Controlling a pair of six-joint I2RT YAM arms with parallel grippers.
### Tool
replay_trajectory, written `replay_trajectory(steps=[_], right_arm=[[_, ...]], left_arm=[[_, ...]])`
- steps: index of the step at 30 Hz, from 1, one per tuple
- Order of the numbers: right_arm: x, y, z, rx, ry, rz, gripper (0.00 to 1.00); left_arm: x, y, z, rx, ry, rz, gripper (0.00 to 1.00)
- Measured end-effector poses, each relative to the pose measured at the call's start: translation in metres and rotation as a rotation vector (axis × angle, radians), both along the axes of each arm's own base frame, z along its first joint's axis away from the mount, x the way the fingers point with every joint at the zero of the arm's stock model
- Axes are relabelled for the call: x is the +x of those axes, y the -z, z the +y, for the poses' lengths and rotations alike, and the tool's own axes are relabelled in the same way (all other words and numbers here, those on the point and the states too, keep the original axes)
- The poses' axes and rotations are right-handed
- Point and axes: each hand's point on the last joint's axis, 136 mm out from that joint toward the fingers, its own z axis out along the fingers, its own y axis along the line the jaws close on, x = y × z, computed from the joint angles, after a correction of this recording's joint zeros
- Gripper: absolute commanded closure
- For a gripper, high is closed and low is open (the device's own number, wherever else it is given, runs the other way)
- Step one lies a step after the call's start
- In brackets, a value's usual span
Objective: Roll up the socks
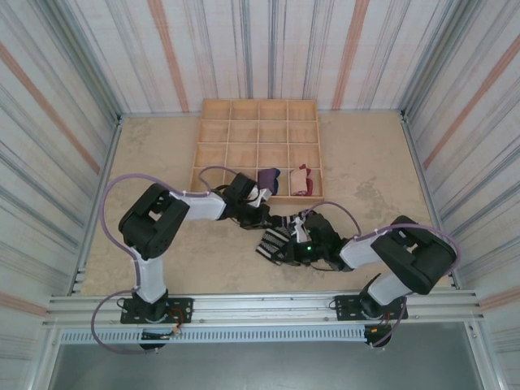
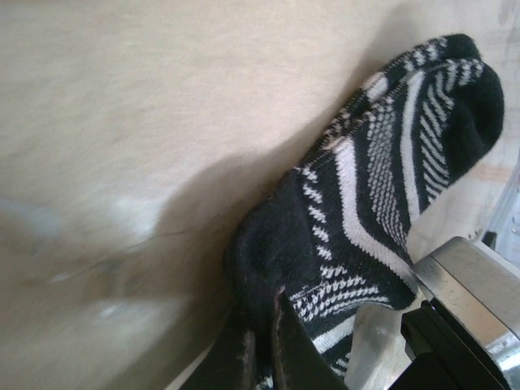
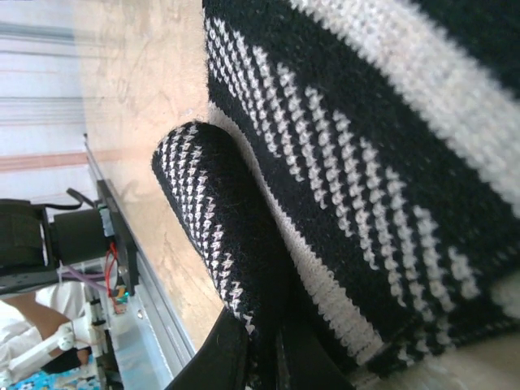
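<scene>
As the top view shows, the striped sock [image 1: 275,241] lies on the table [image 1: 146,154] near the tray [image 1: 258,101]. The left wrist view has the left gripper [image 2: 262,341] pinching its dark end. In the right wrist view the right gripper [image 3: 260,349] clamps a rolled edge, and such thin bites could slip, unrolling it.

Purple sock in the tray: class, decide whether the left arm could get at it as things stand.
Probably not: the left gripper is shut on the black-and-white sock. Otherwise the way looks free: the purple sock lies uncovered in the tray.
</scene>
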Motion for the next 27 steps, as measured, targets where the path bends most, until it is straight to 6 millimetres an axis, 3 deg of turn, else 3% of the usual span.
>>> replay_trajectory(steps=[4,6,14,18,20,24,27], right_arm=[[0.001,0.000,0.003,0.021,-0.011,0.006,1.00],[0.001,0.001,0.005,0.031,-0.011,0.011,1.00],[0.002,0.001,0.007,0.053,0.004,0.029,1.00],[0.004,0.001,0.007,0.061,0.009,0.032,1.00],[0.004,0.001,0.007,0.066,0.010,0.032,1.00],[0.004,0.002,0.006,0.078,0.017,0.037,1.00],[0.004,0.001,0.006,0.087,0.017,0.036,1.00]], left_arm=[[0.010,-0.010,0.020,0.015,-0.081,0.005,0.51],[0.013,-0.018,0.027,0.013,-0.112,0.000,0.44],[-0.003,-0.063,0.018,-0.061,-0.100,-0.035,0.41],[-0.027,-0.076,0.018,-0.060,-0.102,-0.037,0.41],[-0.044,-0.071,0.024,-0.040,-0.120,-0.015,0.41],[-0.079,-0.040,0.040,0.034,-0.177,0.061,0.41],[-0.094,-0.022,0.047,0.084,-0.219,0.101,0.41]])
